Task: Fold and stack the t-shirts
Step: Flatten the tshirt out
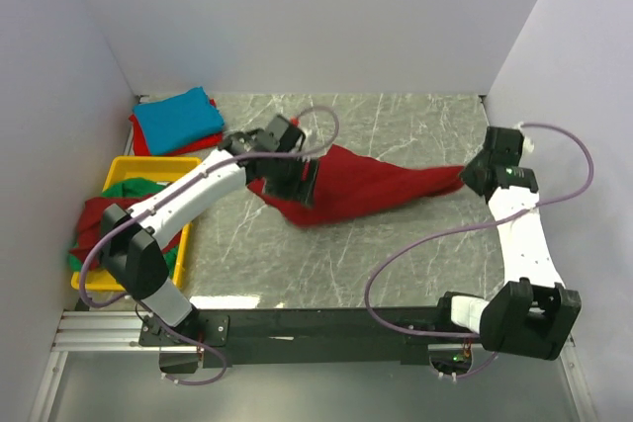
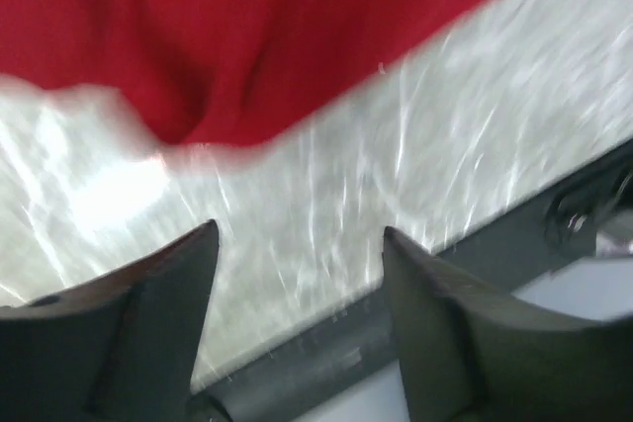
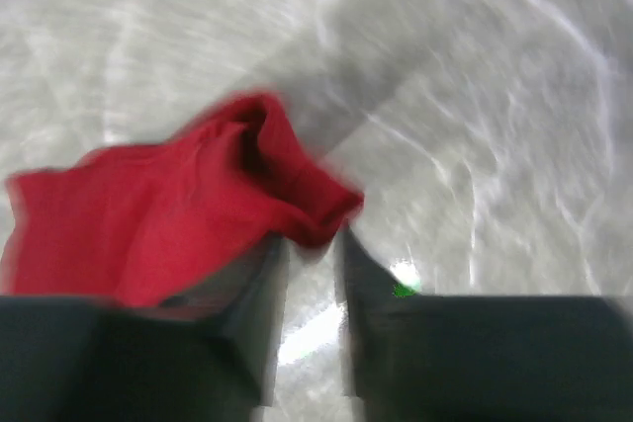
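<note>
A dark red t-shirt (image 1: 356, 190) lies stretched across the middle of the table, drawn to a point at the right. My right gripper (image 1: 473, 177) is at that point. In the right wrist view its jaws (image 3: 315, 236) stand nearly together, opening, with the shirt's corner (image 3: 178, 214) at their tips. My left gripper (image 1: 292, 180) is over the shirt's left end. In the left wrist view it (image 2: 297, 232) is open wide and empty, with the shirt's edge (image 2: 247, 37) beyond the fingertips. A folded turquoise t-shirt (image 1: 178, 116) lies at the back left on a red one (image 1: 139, 137).
A yellow tray (image 1: 148, 165) at the table's left edge holds crumpled green (image 1: 134, 188) and red (image 1: 94, 219) shirts. White walls close in the table on three sides. The black rail (image 1: 326, 323) with the arm bases runs along the near edge.
</note>
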`<action>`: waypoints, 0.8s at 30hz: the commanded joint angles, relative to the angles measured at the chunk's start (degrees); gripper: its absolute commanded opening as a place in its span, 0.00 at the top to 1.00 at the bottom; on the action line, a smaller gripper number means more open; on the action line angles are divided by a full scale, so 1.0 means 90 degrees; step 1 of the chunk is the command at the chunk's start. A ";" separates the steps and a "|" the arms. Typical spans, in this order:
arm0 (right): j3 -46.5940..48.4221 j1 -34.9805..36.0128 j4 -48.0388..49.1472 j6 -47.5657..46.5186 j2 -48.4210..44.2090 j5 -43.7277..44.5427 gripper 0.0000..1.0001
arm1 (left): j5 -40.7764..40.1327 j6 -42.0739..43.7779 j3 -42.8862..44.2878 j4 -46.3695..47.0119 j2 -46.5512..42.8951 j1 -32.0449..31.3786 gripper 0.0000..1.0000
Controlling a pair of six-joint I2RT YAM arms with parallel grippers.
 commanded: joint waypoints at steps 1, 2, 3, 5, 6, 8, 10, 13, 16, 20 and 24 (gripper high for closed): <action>-0.0353 -0.0053 -0.0291 0.0081 -0.0156 0.0877 0.53 | 0.0049 -0.0590 -0.0659 0.0232 -0.0508 0.0168 0.23; -0.0344 -0.0054 -0.0292 0.0071 -0.0118 0.0867 0.47 | -0.0156 -0.0629 -0.0641 0.0135 -0.0499 0.0275 0.22; -0.0334 -0.0054 -0.0282 0.0051 -0.0079 0.0838 0.45 | -0.0264 -0.0649 -0.0602 0.0115 -0.0450 0.0392 0.22; -0.0286 -0.0054 -0.0155 0.0041 -0.0010 0.0614 0.44 | -0.0431 -0.0737 -0.0427 0.0115 -0.0208 0.0802 0.24; -0.0227 -0.0054 -0.0107 0.0061 0.0038 0.0507 0.44 | -0.0470 -0.0776 -0.0291 0.0173 -0.0099 0.1016 0.24; -0.0149 -0.0044 0.0059 0.0051 0.0155 0.0175 0.44 | -0.0548 -0.0864 -0.0173 0.0338 0.0231 0.1154 0.28; -0.0100 -0.0044 0.0244 0.0032 0.0224 -0.0205 0.44 | -0.0665 -0.0952 0.0022 0.0659 0.0477 0.1233 0.31; -0.0090 -0.0044 0.0421 0.0051 0.0361 -0.0567 0.46 | -0.0773 -0.1020 0.0422 0.0983 0.1168 0.1243 0.35; -0.0148 -0.0044 0.0616 0.0080 0.0449 -0.0802 0.47 | -0.0773 -0.1001 0.1144 0.0877 0.1765 0.1301 0.38; -0.0363 -0.0024 0.0938 0.0061 0.0459 -0.1416 0.47 | -0.1251 -0.0855 0.2032 0.0545 0.2732 0.1360 0.40; -0.0402 0.0024 0.1036 -0.0017 0.0517 -0.1594 0.48 | -0.1573 -0.0776 0.2366 0.0349 0.3192 0.1526 0.41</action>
